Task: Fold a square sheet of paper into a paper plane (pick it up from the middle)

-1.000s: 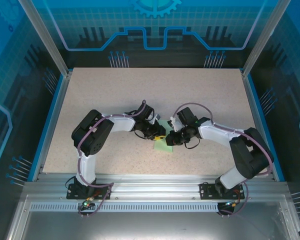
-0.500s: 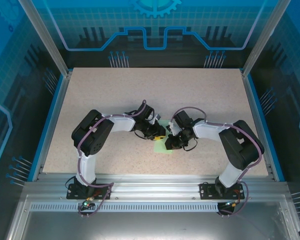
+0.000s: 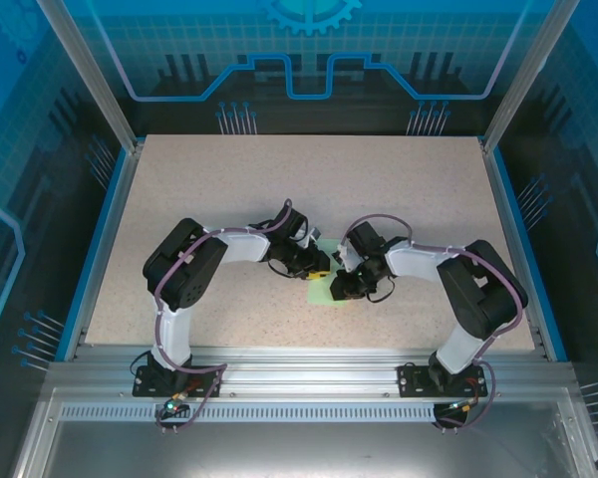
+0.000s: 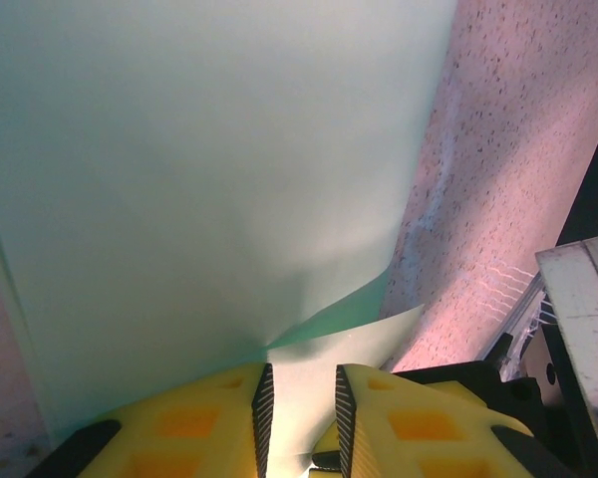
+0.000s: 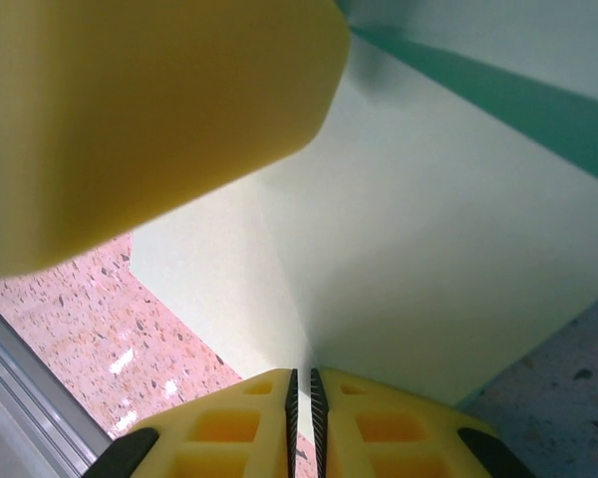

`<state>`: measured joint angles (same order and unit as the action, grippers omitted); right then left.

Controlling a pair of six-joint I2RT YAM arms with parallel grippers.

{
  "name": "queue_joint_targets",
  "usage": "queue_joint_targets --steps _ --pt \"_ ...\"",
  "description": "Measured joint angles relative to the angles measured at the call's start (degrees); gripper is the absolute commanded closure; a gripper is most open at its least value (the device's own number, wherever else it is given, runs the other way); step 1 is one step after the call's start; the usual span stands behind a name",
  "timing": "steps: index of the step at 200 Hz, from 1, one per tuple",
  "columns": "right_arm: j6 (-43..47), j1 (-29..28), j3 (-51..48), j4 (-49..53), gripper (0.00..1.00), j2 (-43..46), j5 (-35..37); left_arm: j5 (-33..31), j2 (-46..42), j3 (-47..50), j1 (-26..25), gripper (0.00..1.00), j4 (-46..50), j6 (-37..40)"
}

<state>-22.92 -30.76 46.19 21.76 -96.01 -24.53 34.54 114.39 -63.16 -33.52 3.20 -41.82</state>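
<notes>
Right elbow [image 3: 478,284] swung inward; speckled table [image 3: 229,189] beneath, blue walls [image 3: 309,60]; arms bent together; right pincer [image 5: 301,383] slightly open over paper [image 5: 429,249]; left pincer [image 4: 300,383] narrow, grip unclear.

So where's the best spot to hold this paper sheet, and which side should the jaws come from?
Pinch the square sheet of paper at its edge, where the faint crease meets the right gripper, coming in low from the right, jaws astride the edge. The fold should stiffen it there and the edge seems lifted off the table; flat areas offer nothing to pinch.
</notes>
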Motion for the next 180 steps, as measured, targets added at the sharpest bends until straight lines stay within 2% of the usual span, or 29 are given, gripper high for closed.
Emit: queue_joint_targets --steps 103,180 --pt "-2.8 0.0 -4.9 -1.9 0.79 3.9 -1.0 0.5 0.2 0.0 -0.4 0.73 0.2 0.2" --pt "-5.9 1.3 -7.8 -2.3 0.85 5.7 -1.0 0.8 0.3 0.0 -0.4 0.73 0.2 0.3"
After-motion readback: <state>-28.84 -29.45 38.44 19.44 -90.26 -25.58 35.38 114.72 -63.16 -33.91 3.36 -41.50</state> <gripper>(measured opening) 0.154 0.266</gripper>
